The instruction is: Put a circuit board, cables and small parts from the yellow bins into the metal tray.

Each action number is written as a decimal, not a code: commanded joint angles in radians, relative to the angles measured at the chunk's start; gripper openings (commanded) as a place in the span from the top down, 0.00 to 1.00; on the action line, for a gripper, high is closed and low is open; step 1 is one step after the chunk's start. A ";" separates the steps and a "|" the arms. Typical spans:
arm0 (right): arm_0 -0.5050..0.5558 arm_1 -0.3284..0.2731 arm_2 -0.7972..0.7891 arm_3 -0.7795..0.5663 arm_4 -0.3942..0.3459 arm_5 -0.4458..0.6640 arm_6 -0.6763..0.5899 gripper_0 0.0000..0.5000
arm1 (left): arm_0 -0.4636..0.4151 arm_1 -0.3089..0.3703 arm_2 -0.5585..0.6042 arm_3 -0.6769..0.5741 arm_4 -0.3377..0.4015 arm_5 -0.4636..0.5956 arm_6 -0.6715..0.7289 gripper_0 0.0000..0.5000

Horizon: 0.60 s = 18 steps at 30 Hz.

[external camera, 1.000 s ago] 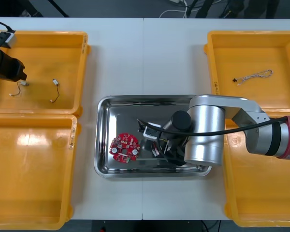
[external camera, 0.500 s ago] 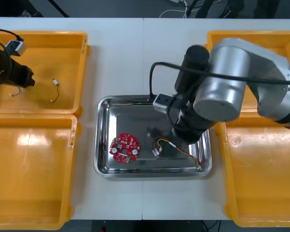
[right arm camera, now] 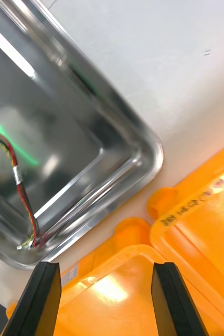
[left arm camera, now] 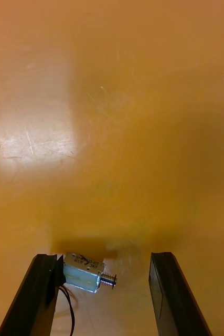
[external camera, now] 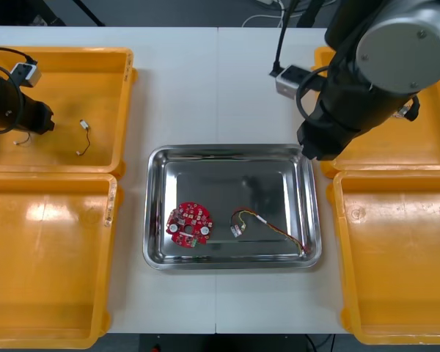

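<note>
left gripper [left arm camera: 104, 257]: fingers spread, empty | small metal part [left arm camera: 88, 275] between them, just beside 1 finger, axis crosswise | right gripper [right arm camera: 105, 265]: spread, empty

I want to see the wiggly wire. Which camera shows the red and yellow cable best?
The front view: the whole red and yellow cable lies in the metal tray. The right wrist view catches one end; the left wrist view looks at a yellow bin floor.
</note>
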 commanded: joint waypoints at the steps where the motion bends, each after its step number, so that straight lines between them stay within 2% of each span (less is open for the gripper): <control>1: -0.033 0.015 -0.132 0.097 0.021 0.007 0.002 0.00 | -0.047 -0.004 -0.018 0.001 -0.014 -0.012 -0.149 0.00; 12: -0.033 0.015 -0.250 0.244 0.205 0.007 0.019 0.00 | -0.016 -0.004 -0.029 0.002 -0.014 -0.018 -0.163 0.00; 18: -0.033 0.015 -0.309 0.330 0.254 0.007 0.035 0.00 | -0.007 -0.004 -0.054 0.002 -0.012 -0.044 -0.160 0.00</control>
